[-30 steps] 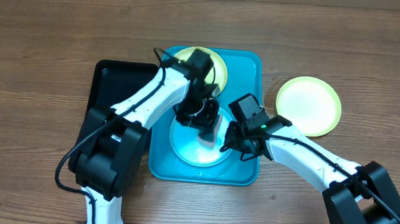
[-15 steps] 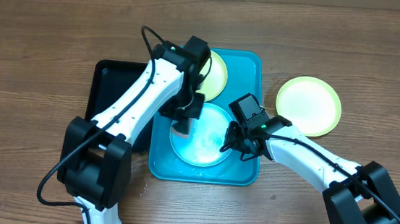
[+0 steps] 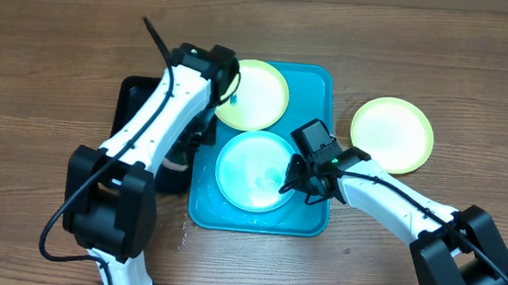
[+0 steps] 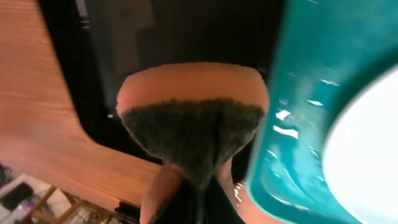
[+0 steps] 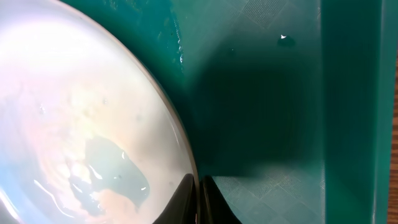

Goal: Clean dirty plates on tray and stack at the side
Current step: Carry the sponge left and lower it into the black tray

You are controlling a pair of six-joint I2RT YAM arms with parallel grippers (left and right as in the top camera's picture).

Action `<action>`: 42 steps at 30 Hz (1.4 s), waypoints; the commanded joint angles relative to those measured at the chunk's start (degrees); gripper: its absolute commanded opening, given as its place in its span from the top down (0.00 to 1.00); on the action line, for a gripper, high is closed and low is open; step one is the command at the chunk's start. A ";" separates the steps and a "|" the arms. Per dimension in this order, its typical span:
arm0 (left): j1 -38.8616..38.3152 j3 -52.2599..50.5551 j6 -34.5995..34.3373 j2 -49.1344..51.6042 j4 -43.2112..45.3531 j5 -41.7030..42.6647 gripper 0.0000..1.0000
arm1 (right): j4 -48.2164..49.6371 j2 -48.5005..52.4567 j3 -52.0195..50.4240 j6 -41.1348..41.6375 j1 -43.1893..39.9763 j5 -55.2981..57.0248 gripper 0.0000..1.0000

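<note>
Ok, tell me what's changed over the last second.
The left gripper, shut on the sponge, swung left off the light cyan plate and now hangs over the black tray, beside the blue tray. Nothing was taken or released. The right gripper stays pinched on that plate's rim. The yellow-green plates and both trays have not moved.

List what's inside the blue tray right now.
Light cyan plate, wet, right rim pinched by the right gripper. A yellow-green plate lies at the far end of the tray. The floor under both plates is covered, so anything beneath them can't be seen.
</note>
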 commanded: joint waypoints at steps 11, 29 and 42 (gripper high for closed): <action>13.97 -2.43 -0.22 -1.57 4.44 0.57 0.96 | 0.22 -0.55 0.48 0.04 0.13 0.15 0.96; 26.45 -11.06 14.25 -1.57 18.99 19.37 0.96 | 0.22 -0.55 0.48 0.04 0.13 0.17 0.96; 28.04 -11.47 19.85 -1.57 21.29 22.62 0.96 | 0.26 -0.55 0.48 0.04 0.13 0.17 0.96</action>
